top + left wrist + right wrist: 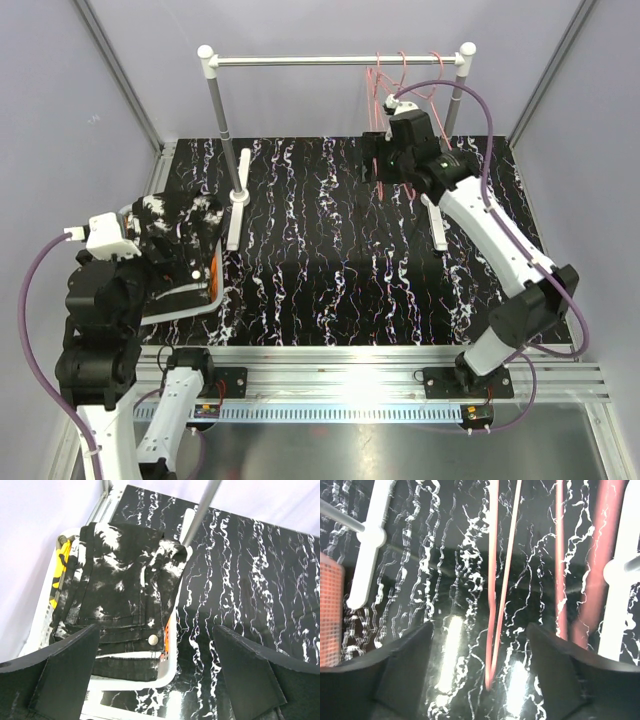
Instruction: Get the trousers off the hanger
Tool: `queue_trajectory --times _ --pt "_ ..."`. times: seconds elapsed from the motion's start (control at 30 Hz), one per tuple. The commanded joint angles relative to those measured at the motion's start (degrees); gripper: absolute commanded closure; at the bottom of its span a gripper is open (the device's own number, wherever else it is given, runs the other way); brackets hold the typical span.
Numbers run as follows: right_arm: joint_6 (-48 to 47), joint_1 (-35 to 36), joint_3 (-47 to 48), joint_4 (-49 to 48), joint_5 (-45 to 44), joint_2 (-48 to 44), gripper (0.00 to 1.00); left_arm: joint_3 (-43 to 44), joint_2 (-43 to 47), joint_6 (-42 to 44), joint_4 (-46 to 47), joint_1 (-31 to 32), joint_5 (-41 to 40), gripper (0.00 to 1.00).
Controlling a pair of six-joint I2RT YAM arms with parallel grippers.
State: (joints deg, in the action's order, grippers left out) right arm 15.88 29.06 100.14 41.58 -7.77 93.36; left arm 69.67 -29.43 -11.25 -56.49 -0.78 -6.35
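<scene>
Trousers: black white-speckled pair [120,585] lies on top in white basket [130,682], near left. Left gripper [155,665] hangs above it, jaws spread, empty. Right gripper [480,665], just right of centre, jaws parted, pink hanger [502,580] just ahead.

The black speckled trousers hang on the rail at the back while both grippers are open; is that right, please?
Not quite: the left wrist view shows the black speckled trousers lying in the white basket at the table's left edge, not on the rail. The left gripper and the right gripper are open, as you say.
</scene>
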Motion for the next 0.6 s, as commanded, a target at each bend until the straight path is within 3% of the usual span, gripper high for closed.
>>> queue_trajectory --times 0.0,0.1,0.3,0.57 --pt "-1.37 -0.32 -2.30 -1.15 1.61 -9.49 0.11 -1.02 0.78 3.68 2.96 3.05 -1.73 0.01" --pt "-1.81 -0.32 -7.73 -2.29 1.97 -16.95 0.01 -0.94 1.48 5.18 3.49 5.52 -2.79 0.01" --pt "-5.06 -0.32 -19.08 -1.25 -6.17 -33.12 0.01 -5.06 6.30 8.25 5.33 7.37 -4.02 0.01" --pt "-4.54 -0.32 -25.78 10.17 -16.04 -49.13 0.01 -14.12 16.33 9.57 9.99 7.37 -6.13 0.01"
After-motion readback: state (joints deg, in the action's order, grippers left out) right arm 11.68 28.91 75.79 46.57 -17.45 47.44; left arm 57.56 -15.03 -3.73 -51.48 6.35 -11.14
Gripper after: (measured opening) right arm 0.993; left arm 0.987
